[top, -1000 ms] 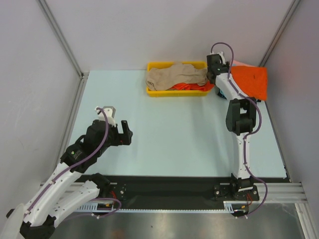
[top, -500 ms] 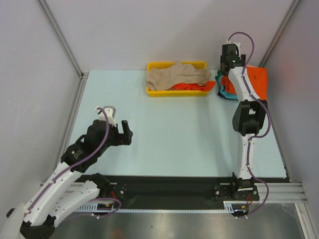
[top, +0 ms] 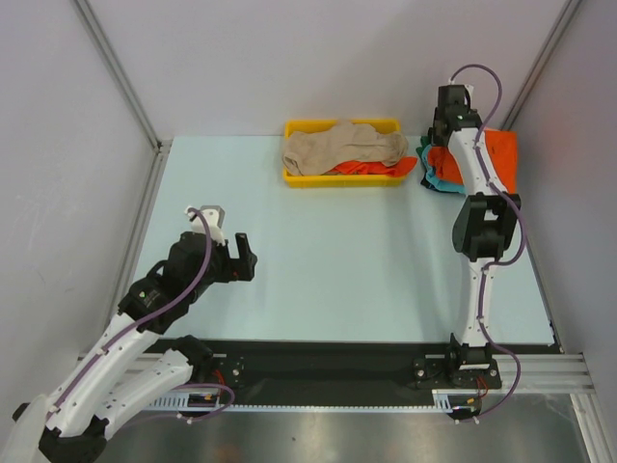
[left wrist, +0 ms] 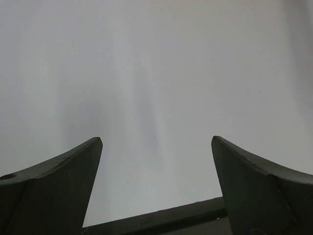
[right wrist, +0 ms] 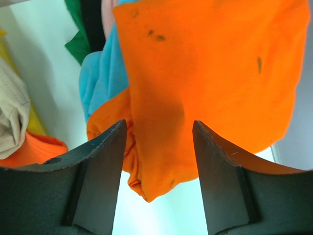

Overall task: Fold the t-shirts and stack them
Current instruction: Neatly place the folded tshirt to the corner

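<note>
R gripper [right wrist: 159,129] spread, empty over orange t-shirt [right wrist: 210,73] topping far-right stack [top: 431,176]; L gripper [left wrist: 156,147] spread, idle. Next, prob: grab orange t-shirt.

It was a robot lab. Plain white walls [top: 289,58] and metal posts [top: 117,69] boxed in a pale blue table [top: 337,251]. The left arm [top: 116,340] and right arm [top: 472,299] were bolted to a black rail [top: 328,363].

We see a bright orange t-shirt [right wrist: 215,63], plain save 3 small dark specks; a teal t-shirt [right wrist: 105,71]; a dark green t-shirt [right wrist: 78,39]; a beige t-shirt [top: 342,147]; a yellow tray [top: 308,179]; a pale blue table [top: 337,260].
</note>
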Controlling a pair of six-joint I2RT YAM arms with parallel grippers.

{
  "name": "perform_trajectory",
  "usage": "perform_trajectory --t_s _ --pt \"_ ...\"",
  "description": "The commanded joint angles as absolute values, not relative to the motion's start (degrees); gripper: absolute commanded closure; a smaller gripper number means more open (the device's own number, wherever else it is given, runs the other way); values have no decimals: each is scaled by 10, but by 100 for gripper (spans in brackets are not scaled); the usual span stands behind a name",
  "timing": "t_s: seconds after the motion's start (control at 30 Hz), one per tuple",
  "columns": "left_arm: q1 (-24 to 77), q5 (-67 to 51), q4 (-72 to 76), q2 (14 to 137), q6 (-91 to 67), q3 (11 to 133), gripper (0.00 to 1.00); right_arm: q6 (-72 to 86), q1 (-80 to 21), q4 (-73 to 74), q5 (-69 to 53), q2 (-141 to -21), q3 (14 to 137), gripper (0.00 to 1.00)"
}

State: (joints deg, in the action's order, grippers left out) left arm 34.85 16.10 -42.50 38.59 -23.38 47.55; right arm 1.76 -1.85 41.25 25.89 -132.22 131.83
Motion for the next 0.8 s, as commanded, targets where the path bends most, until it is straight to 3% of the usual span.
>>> perform_trajectory --t_s 0.0,0.23,0.27,0.37,0.77 --pt "345 162 -408 387 -222 472 0 30 -16 423 239 -1334 1326 40" --pt "345 162 -408 386 -222 471 0 36 -5 431 240 -1344 1316 60" --pt "345 162 -408 386 -222 471 0 37 -4 433 239 -1345 1317 73" --pt "345 162 -408 386 -222 471 0 37 -4 434 245 -1340 1317 100" --pt "345 162 -407 384 -222 471 0 18 -44 448 287 -1310 1346 100"
